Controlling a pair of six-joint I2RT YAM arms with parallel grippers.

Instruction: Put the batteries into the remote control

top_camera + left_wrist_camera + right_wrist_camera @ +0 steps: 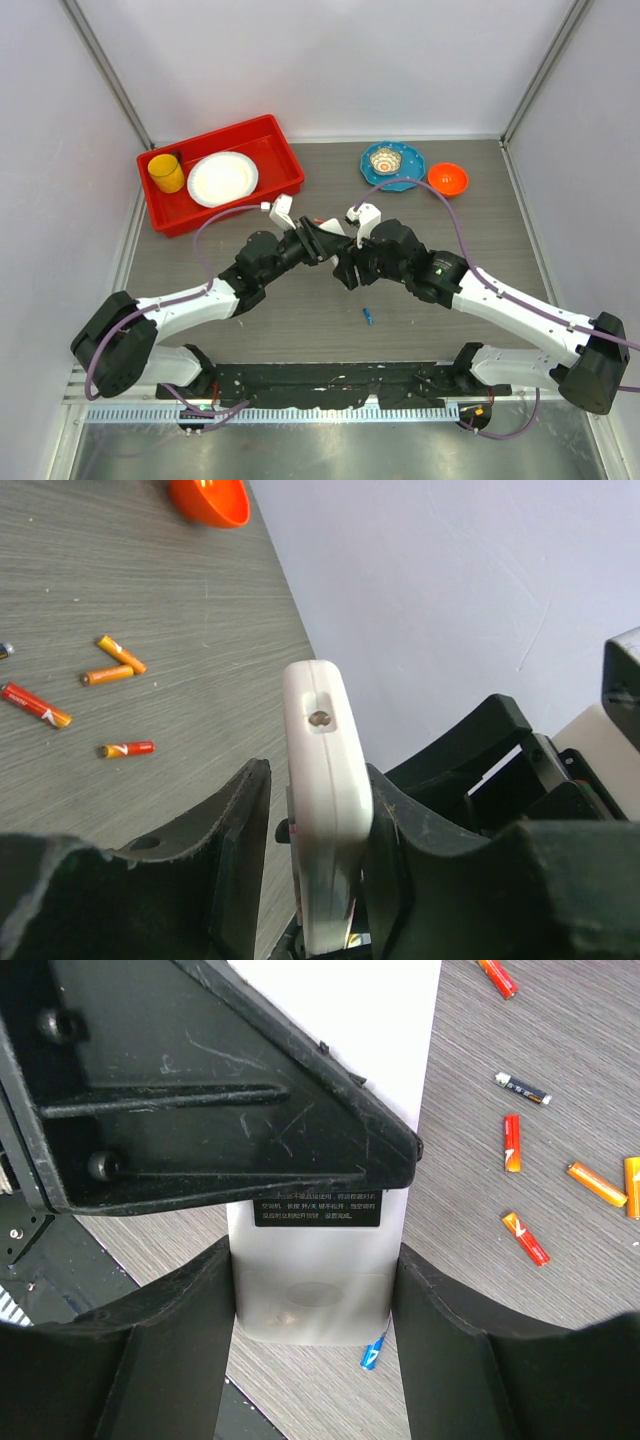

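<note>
Pinching the remote control (310, 1250) by both long edges, the right gripper (315, 1300) holds it at mid-table. The left gripper (315, 780) sits narrow around its middle – one finger touching, a sliver of gap at the other.

The table (300, 335) is grey wood-grain, with pale walls around it.

Orange batteries (511, 1143) lie scattered beside the remote – a blue battery (368, 316) at 5 o'clock, a red tray (270, 135) at 10, an orange bowl (447, 178) at 2.

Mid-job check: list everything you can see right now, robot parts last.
remote control: one, white, held between both grippers
batteries: five orange-red, one dark, loose on table
blue battery: one, on table, nearer the arm bases
tray: one, red, far left
yellow cup: one, in tray
white plate: one, in tray
blue plate: one, far right, small bowl on it
orange bowl: one, beside blue plate
right gripper: black, shut on remote control
left gripper: black, jaws astride remote control
</note>
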